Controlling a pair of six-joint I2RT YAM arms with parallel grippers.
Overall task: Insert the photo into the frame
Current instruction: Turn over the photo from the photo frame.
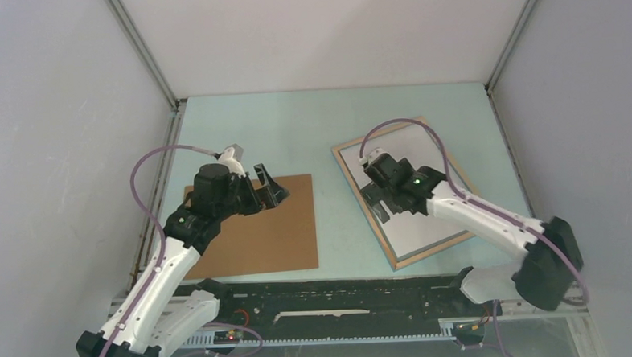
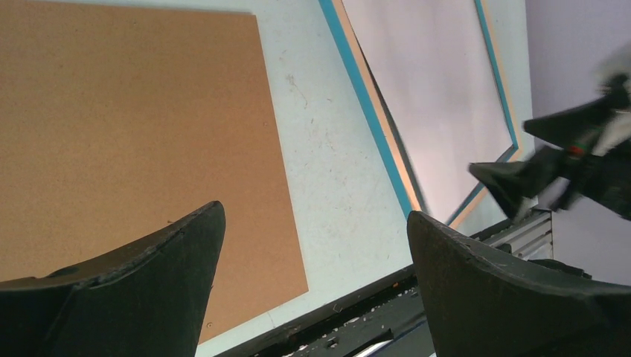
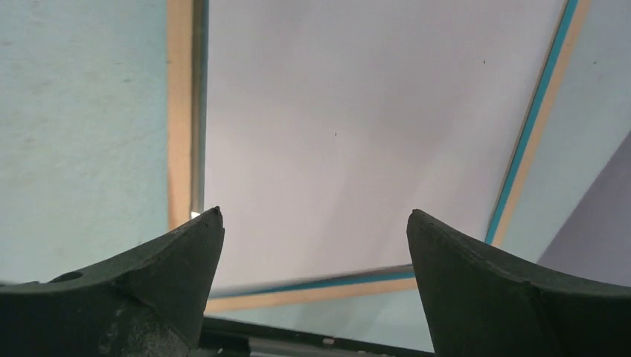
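Observation:
The frame [image 1: 435,251] lies flat at the right, its light wood back up, with blue showing along its edges in the left wrist view [image 2: 368,104] and the right wrist view [image 3: 178,111]. A plain pale sheet [image 1: 427,226] fills its opening [image 3: 357,111]; no balloon print shows, so I cannot tell whether it is the photo. My right gripper [image 1: 381,201] hovers open and empty over the frame's near left part [image 3: 314,212]. My left gripper [image 1: 271,184] is open and empty above the brown backing board's far right corner [image 2: 314,210].
The brown backing board [image 1: 259,229] lies flat at the left [image 2: 126,126]. A black rail [image 1: 326,295] runs along the near table edge. Grey walls close in the left, right and back. The right gripper's fingers [image 2: 521,182] show in the left wrist view.

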